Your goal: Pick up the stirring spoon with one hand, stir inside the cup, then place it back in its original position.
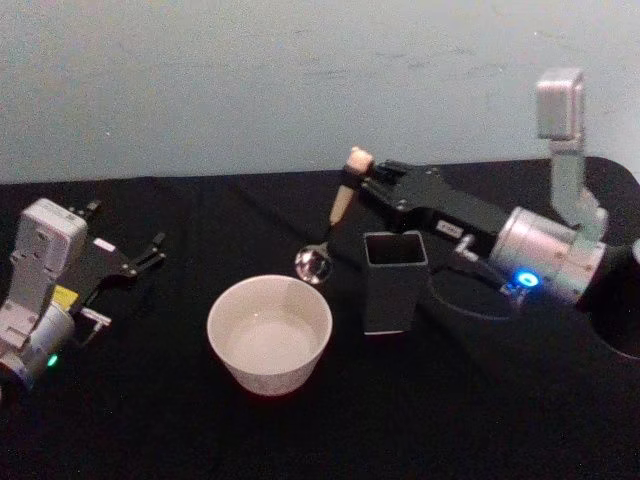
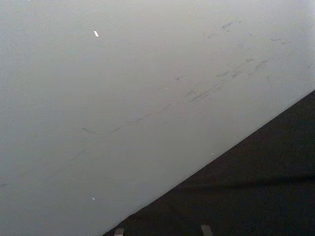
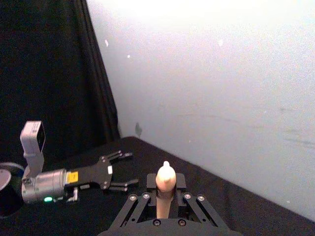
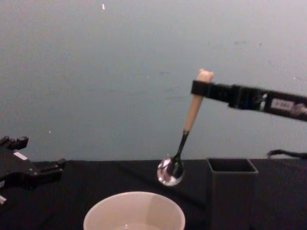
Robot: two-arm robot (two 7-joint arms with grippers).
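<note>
Illumination is diffuse and moderate, with the pale wall brighter than the black counter. In the right wrist view, the wall beyond the right hand washes out to white glare. Below that hand, the bowl of the stirring spoon carries a bright specular reflection. The black counter beneath the hand reads uniformly dark.
</note>
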